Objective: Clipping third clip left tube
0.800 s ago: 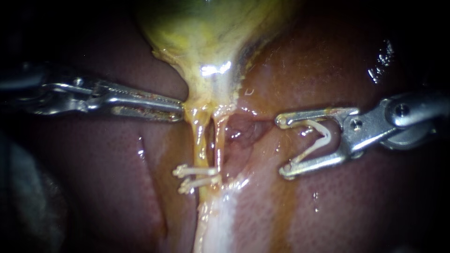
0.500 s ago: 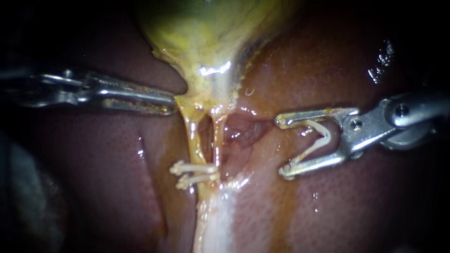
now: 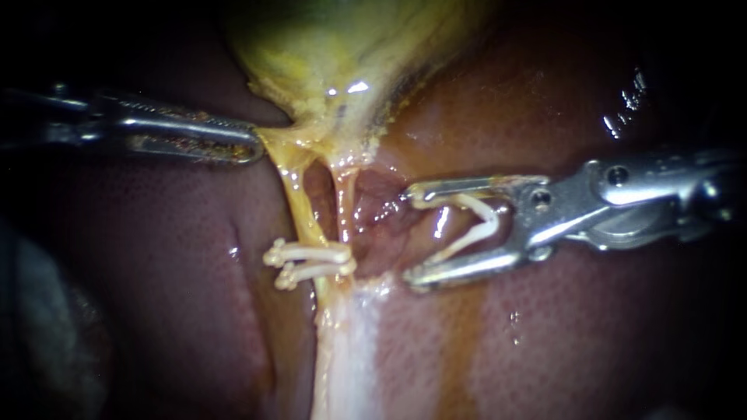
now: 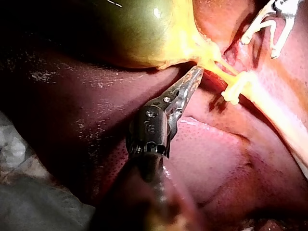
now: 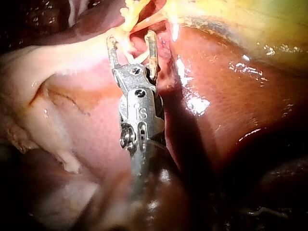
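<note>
The yellow-green gallbladder narrows into two thin tubes: the left tube and the right tube. Two white clips sit across the left tube low down. My left instrument is shut on the yellow tissue at the gallbladder's neck and holds it out to the left. It shows the same way in the left wrist view. My right instrument carries an open white clip in jaws standing wide apart, just right of the tubes and off them. In the right wrist view its tips point at the tubes.
Dark red liver surrounds the tubes on both sides. A pale white band of tissue runs down from below the clips. A wet reddish hollow lies between the right tube and the right instrument's tips.
My left instrument has pulled the gallbladder's neck left and up, slanting the tubes. My right instrument with its clip has moved left, closer to the tubes.
</note>
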Robot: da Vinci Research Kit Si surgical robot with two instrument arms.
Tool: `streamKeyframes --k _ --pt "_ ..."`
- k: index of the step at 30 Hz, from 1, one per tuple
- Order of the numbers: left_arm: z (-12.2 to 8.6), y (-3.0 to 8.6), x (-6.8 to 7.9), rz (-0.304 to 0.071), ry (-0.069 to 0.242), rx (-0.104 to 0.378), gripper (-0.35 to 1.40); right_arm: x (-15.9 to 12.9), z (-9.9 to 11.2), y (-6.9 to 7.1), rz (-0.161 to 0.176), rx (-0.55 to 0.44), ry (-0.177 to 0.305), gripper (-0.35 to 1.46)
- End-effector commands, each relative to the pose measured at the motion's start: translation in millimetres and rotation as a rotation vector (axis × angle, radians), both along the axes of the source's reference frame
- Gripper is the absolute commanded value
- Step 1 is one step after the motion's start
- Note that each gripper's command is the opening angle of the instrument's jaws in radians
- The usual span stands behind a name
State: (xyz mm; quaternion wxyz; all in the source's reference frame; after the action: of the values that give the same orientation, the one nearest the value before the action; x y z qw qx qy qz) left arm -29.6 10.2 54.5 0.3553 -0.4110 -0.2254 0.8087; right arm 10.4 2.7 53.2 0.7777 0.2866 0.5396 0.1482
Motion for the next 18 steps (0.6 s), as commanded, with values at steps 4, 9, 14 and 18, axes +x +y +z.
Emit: streamKeyframes --k 4,9,14,18 --pt "0.0 0.0 0.0 0.000 0.000 0.000 -0.35 2.0 0.6 0.4 0.054 0.094 0.035 0.45" --pt "0.1 0.1 0.0 0.001 0.000 0.000 -0.35 3.6 1.3 1.1 0.106 0.189 0.058 0.45" --pt "0.1 0.0 0.0 0.001 0.000 -0.001 -0.35 4.3 2.6 1.5 0.132 0.248 0.067 0.45" --pt "0.1 0.1 0.0 0.001 0.000 -0.001 -0.35 4.8 4.4 1.3 0.144 0.285 0.055 0.46"
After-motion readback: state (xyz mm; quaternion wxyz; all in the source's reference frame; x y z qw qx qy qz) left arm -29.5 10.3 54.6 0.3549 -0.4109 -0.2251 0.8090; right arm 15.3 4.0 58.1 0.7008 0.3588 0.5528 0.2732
